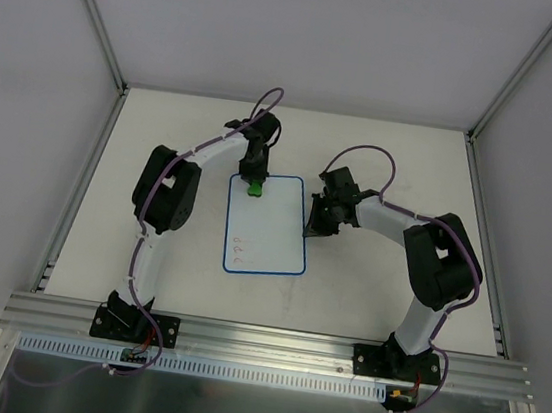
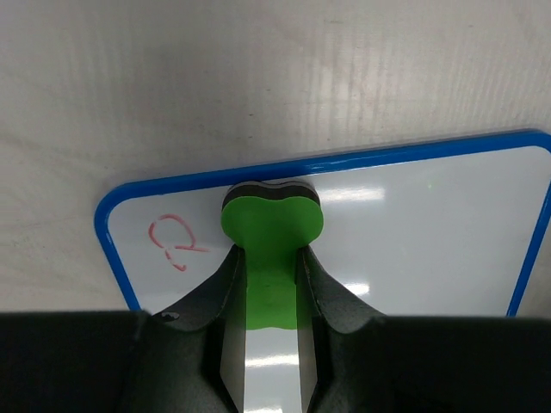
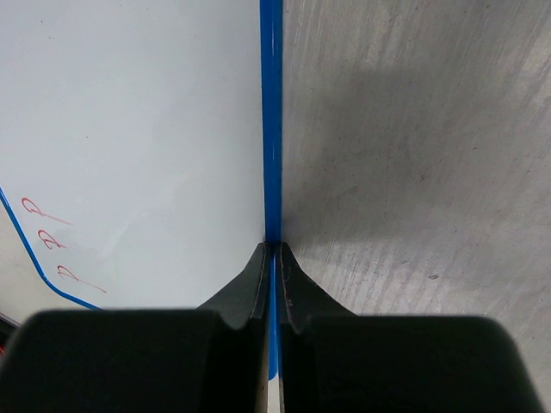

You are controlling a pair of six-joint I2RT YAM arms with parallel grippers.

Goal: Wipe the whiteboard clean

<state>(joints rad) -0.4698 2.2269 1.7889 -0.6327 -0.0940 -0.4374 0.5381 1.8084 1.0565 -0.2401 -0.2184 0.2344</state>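
Left fingers [image 2: 215,310] stand narrow, clamped on a green eraser [image 2: 272,225]. Its foam rests on the whiteboard [image 2: 430,232] just ahead of the tips, close to the blue border. One red mark [image 2: 175,243] lies to their left. Right fingers [image 3: 251,280] are closed together, tips at the board's blue edge, with bare counter [image 3: 413,172] to their right. Three more marks [image 3: 47,241] lie far to their left. Best approach, likely: keep the board pinned, press the eraser flat, and sweep sideways across each mark.

A robotics lab test cell: plain white panels [image 1: 308,29] and aluminium frame posts [image 1: 95,15] enclose the scuffed tabletop [image 1: 364,308], with a slotted aluminium rail [image 1: 270,339] along the tabletop's near edge.
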